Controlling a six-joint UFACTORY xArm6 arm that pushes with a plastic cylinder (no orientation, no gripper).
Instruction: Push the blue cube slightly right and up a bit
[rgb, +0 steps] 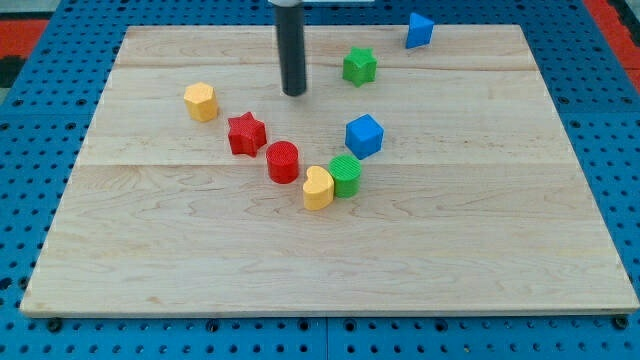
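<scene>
The blue cube (364, 136) sits near the middle of the wooden board (480, 230). My tip (294, 94) is at the lower end of the dark rod, up and to the left of the blue cube, with a clear gap between them. The tip touches no block. A green star (360, 66) lies to the right of the tip, above the blue cube.
A green cylinder (346, 175) and a yellow heart (318, 188) touch just below the blue cube. A red cylinder (283, 162) and red star (246, 134) lie to its left. A yellow block (201, 102) is at the left, a second blue block (419, 31) at the top right.
</scene>
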